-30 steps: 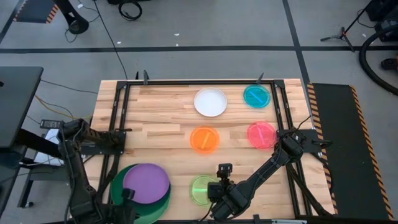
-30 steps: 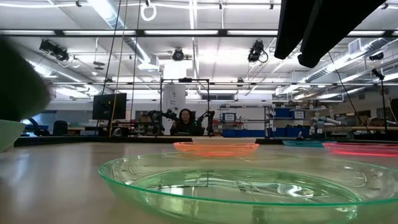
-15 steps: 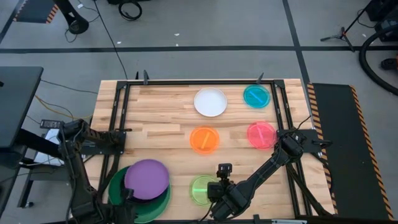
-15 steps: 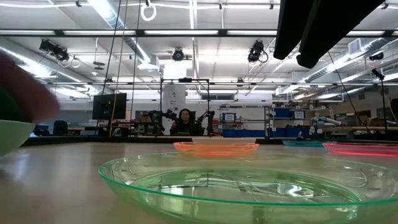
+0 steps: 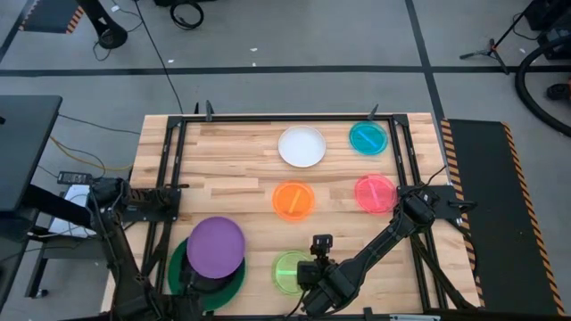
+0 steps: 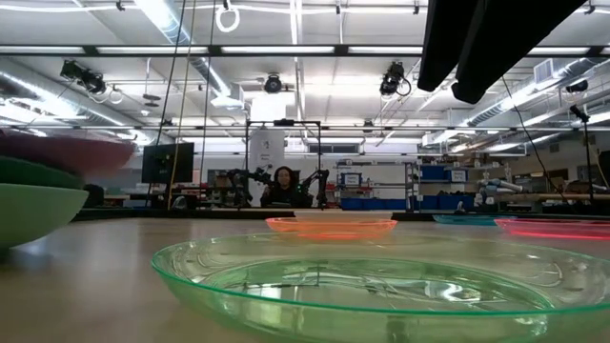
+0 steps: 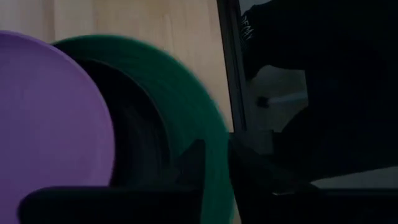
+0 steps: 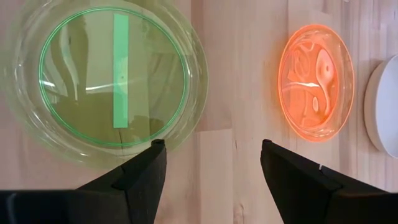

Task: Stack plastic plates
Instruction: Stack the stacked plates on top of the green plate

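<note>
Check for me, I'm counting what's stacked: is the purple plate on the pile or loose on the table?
On the pile. The purple plate lies atop the green plate, offset toward the table's far side.

Apart from a few letters in the left wrist view, no text, label, brand, number or sign can be read in any of these views.

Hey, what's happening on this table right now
A two-arm robot is stacking plastic plates. The left gripper is at the near-left stack, where the purple plate sits on a dark green plate and a lighter green plate. The right gripper, open, hovers by the lime plate. The orange plate, pink plate, white plate and teal plate lie loose.
</note>
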You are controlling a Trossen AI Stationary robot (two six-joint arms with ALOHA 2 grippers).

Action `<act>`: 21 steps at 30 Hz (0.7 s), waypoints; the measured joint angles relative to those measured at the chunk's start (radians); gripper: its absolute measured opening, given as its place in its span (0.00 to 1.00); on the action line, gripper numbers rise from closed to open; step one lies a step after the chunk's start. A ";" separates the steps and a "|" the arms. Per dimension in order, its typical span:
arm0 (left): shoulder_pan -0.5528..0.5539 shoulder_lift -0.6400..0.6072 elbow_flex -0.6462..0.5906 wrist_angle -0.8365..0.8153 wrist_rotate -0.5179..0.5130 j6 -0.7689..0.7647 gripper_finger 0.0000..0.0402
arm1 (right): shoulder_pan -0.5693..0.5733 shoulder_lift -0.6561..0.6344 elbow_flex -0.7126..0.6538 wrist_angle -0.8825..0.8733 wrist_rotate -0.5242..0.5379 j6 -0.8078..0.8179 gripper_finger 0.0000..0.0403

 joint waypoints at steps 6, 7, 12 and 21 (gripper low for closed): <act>0.000 0.000 0.000 0.001 0.000 0.000 0.25 | 0.000 0.000 0.000 0.002 0.000 0.001 0.66; 0.000 0.000 0.000 0.001 0.000 0.000 0.25 | 0.000 0.000 0.000 0.005 -0.001 0.001 0.66; 0.001 0.000 0.000 -0.006 -0.021 0.035 0.26 | 0.000 0.000 0.000 0.012 -0.016 0.001 0.66; 0.063 0.000 -0.076 -0.034 -0.206 0.057 0.26 | 0.000 0.000 0.000 0.067 -0.019 0.000 0.66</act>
